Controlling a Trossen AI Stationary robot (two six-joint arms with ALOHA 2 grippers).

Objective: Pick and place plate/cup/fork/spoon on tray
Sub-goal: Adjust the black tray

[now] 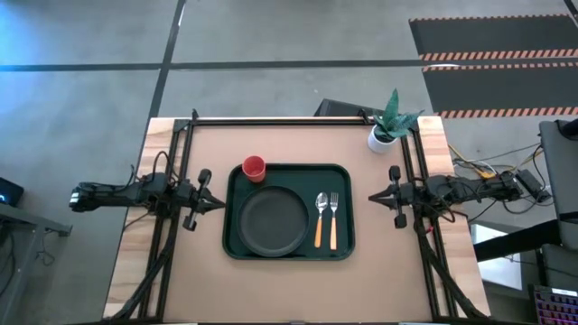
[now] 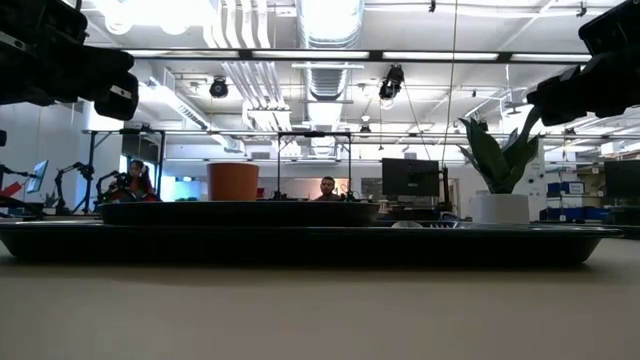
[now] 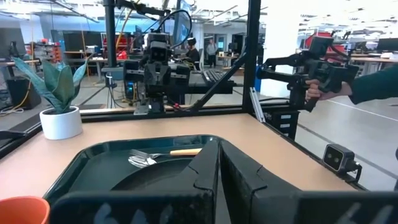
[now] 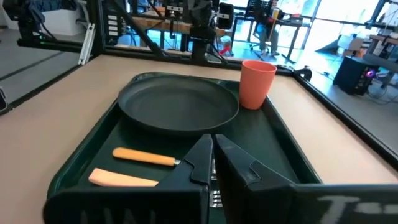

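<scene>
Sitting on the tray [image 1: 341, 246] at frame centre: plate [image 1: 273, 220], cup [image 1: 255, 168] at its upper left, spoon [image 1: 320, 219] and fork [image 1: 332, 219] at its right. Left gripper [image 1: 217, 204] and right gripper [image 1: 376, 196] flank it, closed, empty. Placement looks complete; no further pick seems needed.

A dark green tray [image 1: 233, 181] with a faint plastic sheen carries a matt black plate [image 1: 273, 219], a smooth red cup [image 1: 255, 167], and a spoon [image 1: 321, 217] and fork [image 1: 332, 218] with polished metal heads and matt orange handles. The table [image 1: 379, 271] is smooth tan board edged in pale wood.
</scene>
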